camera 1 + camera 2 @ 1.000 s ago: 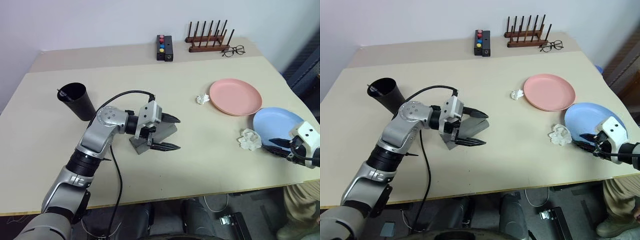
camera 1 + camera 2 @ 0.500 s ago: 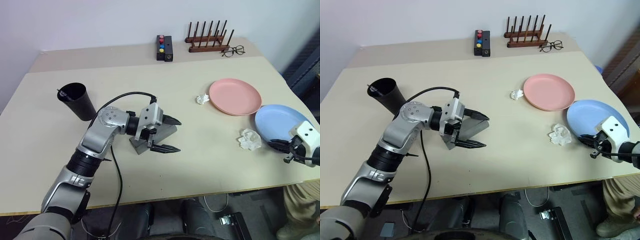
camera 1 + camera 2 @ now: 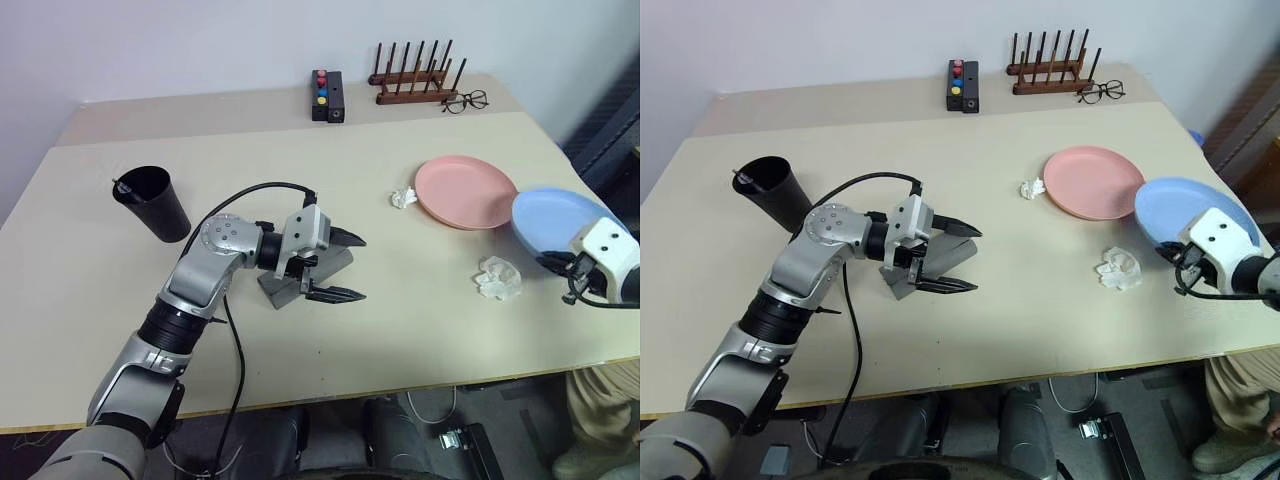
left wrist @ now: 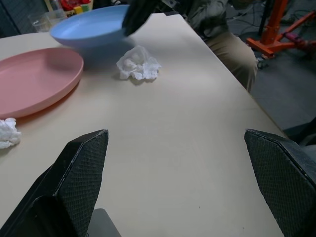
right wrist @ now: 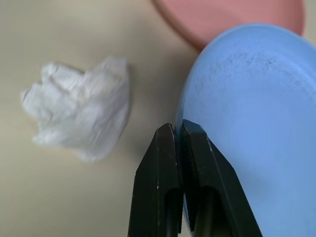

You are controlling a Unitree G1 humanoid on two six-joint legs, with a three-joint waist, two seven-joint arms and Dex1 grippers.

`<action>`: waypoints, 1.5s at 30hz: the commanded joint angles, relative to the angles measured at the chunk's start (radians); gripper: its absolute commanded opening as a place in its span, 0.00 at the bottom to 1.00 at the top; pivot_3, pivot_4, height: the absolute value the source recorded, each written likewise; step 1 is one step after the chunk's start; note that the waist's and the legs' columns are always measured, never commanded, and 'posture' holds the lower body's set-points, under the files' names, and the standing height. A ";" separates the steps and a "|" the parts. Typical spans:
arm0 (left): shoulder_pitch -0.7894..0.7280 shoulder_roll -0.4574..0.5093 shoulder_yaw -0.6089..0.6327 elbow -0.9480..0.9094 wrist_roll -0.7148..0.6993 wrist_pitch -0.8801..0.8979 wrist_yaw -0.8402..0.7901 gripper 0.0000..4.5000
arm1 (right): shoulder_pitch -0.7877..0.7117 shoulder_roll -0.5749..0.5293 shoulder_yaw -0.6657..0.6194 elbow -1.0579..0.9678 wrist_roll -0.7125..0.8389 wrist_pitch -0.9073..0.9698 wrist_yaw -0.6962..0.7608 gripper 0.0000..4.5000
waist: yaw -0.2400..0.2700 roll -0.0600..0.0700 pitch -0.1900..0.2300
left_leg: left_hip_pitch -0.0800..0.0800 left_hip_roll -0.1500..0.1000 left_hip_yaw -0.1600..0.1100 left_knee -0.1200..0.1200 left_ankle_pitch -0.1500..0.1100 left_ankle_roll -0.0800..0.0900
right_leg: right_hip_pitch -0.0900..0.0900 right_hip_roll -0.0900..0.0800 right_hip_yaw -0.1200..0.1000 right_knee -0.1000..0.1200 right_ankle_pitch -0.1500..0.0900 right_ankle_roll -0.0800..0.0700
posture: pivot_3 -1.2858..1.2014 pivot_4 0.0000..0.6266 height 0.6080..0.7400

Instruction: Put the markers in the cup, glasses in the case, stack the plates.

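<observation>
One pincer, the right, pinches the blue plate rim at frame right; centre it over the pink plate before lowering. Left pincer gapes wide.

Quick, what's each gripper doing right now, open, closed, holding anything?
Left gripper: open, holding nothing, fingers spread above the grey case.
Right gripper: closed on the rim of the blue plate.

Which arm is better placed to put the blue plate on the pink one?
Right. The right gripper is shut on the blue plate's rim beside the pink plate; the left gripper is open over the case.
</observation>
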State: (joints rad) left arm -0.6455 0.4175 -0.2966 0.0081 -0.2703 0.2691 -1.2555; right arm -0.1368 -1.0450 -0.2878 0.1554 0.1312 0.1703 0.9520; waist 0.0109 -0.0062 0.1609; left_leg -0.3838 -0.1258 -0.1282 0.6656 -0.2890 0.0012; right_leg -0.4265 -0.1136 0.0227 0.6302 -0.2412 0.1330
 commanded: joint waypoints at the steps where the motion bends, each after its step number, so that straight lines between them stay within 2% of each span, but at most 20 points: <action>1: -0.028 -0.006 0.006 -0.003 0.001 -0.022 0.007 1.00 | -0.087 -0.044 0.051 -0.057 -0.063 -0.023 -0.026 0.01 | 0.001 0.000 0.000 | 0.000 0.000 0.000 0.000 0.000 0.000 | 0.000 0.000 0.000 0.000 0.000 0.000 | 0.52 0.24 1.00; 9: -0.023 -0.002 0.008 -0.009 0.003 -0.026 0.025 1.00 | -0.251 0.020 0.193 -0.008 -0.088 -0.061 0.002 0.01 | 0.001 0.000 0.000 | -0.001 0.000 0.000 0.000 0.000 0.000 | -0.001 0.000 0.000 0.000 0.000 0.000 | 0.52 0.24 1.00; 22: 0.022 0.035 0.021 -0.086 -0.007 0.019 0.074 1.00 | -0.573 0.183 0.374 0.494 -0.190 -0.276 0.024 0.01 | -0.003 0.001 0.001 | -0.002 0.000 0.000 0.000 0.000 0.000 | -0.002 0.000 0.000 0.000 0.000 0.000 | 0.52 0.24 1.00; 26: 0.035 0.050 0.028 -0.110 -0.010 0.036 0.088 1.00 | -0.640 0.211 0.395 0.609 -0.218 -0.321 0.019 0.30 | -0.005 0.001 0.001 | -0.002 0.000 0.000 -0.001 0.000 0.000 | -0.003 0.000 0.000 0.000 0.000 0.000 | 0.52 0.24 1.00; 32: 0.043 0.062 0.030 -0.127 -0.016 0.050 0.102 1.00 | -0.669 0.232 0.374 0.628 -0.201 -0.326 0.020 0.98 | -0.006 0.001 0.001 | -0.002 0.000 0.000 -0.001 0.000 0.000 | -0.003 0.000 0.000 0.000 0.000 0.000 | 0.52 0.24 1.00; 35: 0.042 0.063 0.030 -0.125 -0.017 0.051 0.103 1.00 | -0.649 0.217 0.338 0.555 -0.158 -0.273 0.037 0.98 | -0.006 0.001 0.001 | -0.002 0.000 0.000 -0.001 0.000 0.000 | -0.003 0.000 0.000 0.000 0.000 0.000 | 0.52 0.24 1.00; 39: 0.036 0.056 0.024 -0.109 -0.014 0.042 0.102 1.00 | -0.553 0.168 0.252 0.310 -0.045 -0.099 0.096 0.98 | 0.001 0.001 0.001 | -0.003 0.000 -0.001 -0.001 0.000 0.000 | -0.004 0.000 0.000 0.000 0.000 0.000 | 0.52 0.24 1.00; 42: 0.033 0.041 0.011 -0.088 -0.009 0.029 0.098 1.00 | -0.420 0.098 0.167 0.097 0.037 0.069 0.124 0.98 | 0.006 0.001 0.001 | -0.004 0.000 -0.002 0.000 0.000 0.000 | -0.004 0.000 -0.001 0.000 0.000 0.000 | 0.52 0.24 1.00; 45: 0.032 0.030 0.003 -0.074 -0.008 0.018 0.089 1.00 | -0.277 0.040 0.107 -0.022 0.083 0.191 0.146 0.98 | 0.003 0.001 0.001 | -0.005 -0.001 -0.003 0.000 0.000 0.000 | -0.004 0.000 -0.001 0.000 0.000 0.000 | 0.52 0.24 1.00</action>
State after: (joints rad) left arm -0.6033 0.4521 -0.2958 -0.0534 -0.2717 0.3099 -1.1592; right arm -0.4441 -0.9758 -0.1357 0.1939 0.1798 0.3060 1.0827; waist 0.0142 -0.0052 0.1615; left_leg -0.3888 -0.1265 -0.1306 0.6662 -0.2890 0.0011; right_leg -0.4301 -0.1140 0.0216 0.6299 -0.2412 0.1329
